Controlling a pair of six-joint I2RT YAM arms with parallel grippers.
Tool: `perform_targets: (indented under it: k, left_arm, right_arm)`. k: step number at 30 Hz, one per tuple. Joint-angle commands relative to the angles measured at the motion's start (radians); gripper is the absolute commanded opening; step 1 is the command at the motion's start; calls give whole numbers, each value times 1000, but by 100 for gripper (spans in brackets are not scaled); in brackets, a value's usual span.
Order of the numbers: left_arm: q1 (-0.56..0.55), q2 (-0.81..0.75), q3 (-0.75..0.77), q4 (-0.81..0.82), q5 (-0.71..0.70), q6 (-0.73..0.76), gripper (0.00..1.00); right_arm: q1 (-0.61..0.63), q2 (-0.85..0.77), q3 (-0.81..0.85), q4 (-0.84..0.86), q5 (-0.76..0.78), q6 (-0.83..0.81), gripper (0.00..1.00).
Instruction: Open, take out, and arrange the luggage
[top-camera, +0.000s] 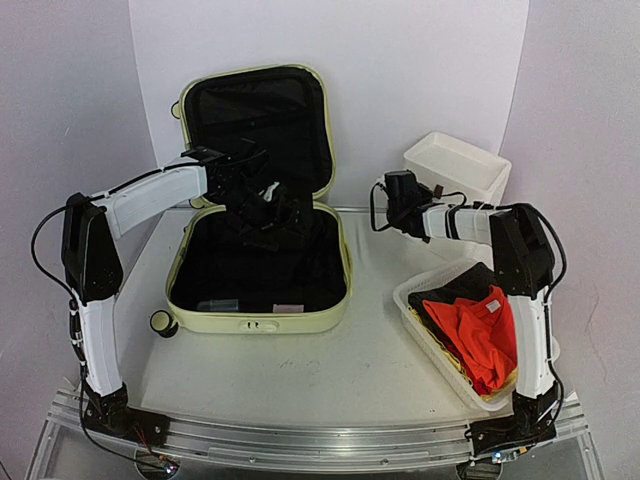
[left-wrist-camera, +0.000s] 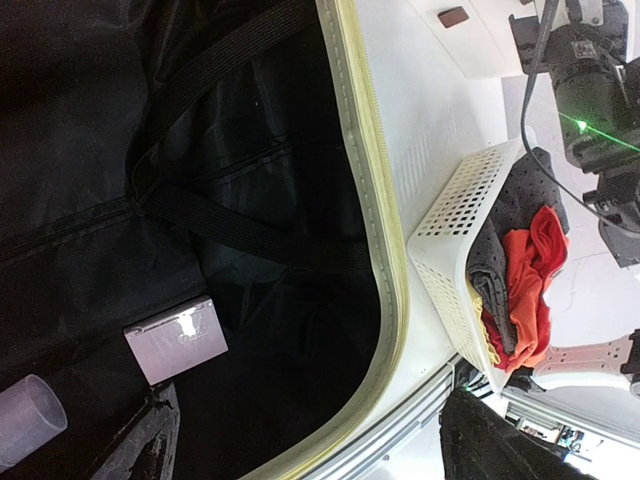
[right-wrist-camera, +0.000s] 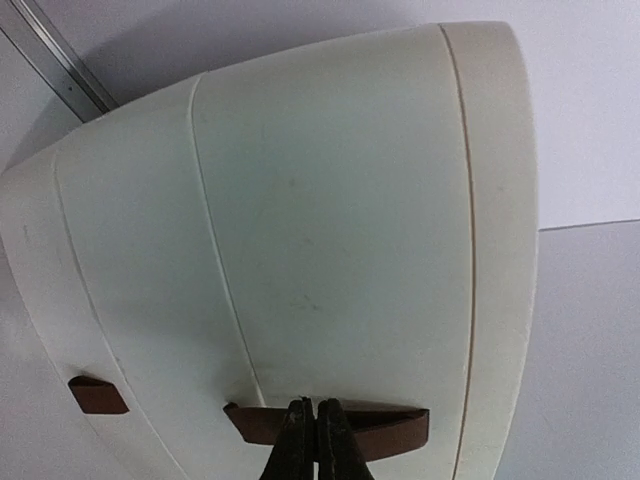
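Luggage: the pale yellow-green hard-shell suitcase (top-camera: 258, 322) lies open on the table (top-camera: 370, 380). Its base is flat and its lid stands upright behind it against the back wall. Black lining shows in both halves.
Wheel: a caster wheel (top-camera: 160, 322) sticks out at the suitcase's front left corner.
Inside the suitcase: a flat pale lilac box (left-wrist-camera: 178, 340) and a translucent tube (left-wrist-camera: 25, 420) lie on the lining by the front wall. Black elastic straps (left-wrist-camera: 230, 225) cross the lining further back.
Left gripper: the left gripper (left-wrist-camera: 310, 410) hangs over the rear of the suitcase base, just in front of the lid. Its fingers are spread wide and hold nothing.
Right gripper: the right gripper (right-wrist-camera: 317, 410) is to the right of the suitcase, about level with its hinge. Its jaws are pressed tight together, with the tips at a brown drawer handle (right-wrist-camera: 385, 425). Whether they pinch the handle cannot be told.
Drawer box: the white drawer box (right-wrist-camera: 330, 230) stands to the right of the suitcase lid, well apart from it. A second brown handle (right-wrist-camera: 97, 395) shows on its front.
Basket: a white plastic mesh basket (left-wrist-camera: 445, 235) sits to the right of the suitcase base, near it but not touching.
Basket contents: an orange garment (top-camera: 478, 335) lies on top, with a dark grey garment (left-wrist-camera: 500, 225) at the end nearer the drawer box.
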Motion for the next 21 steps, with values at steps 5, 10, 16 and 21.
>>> perform_targets:
  k: [5,10,16,21]
  left_arm:
    - [12,-45,25,-2,4,21,92]
    - [15,-44,25,-2,2,21,92]
    - [16,-51,11,-1,-11,20,92]
    - [20,-51,18,-2,-23,17,93]
  right_arm:
    - [147,-28,115,-267,-84,274,0]
    - [161,4,226,-440,-127,416,0]
    - [213,41,273,-552,-183,516,0]
    - [241,37,329,-635,-263,636,0]
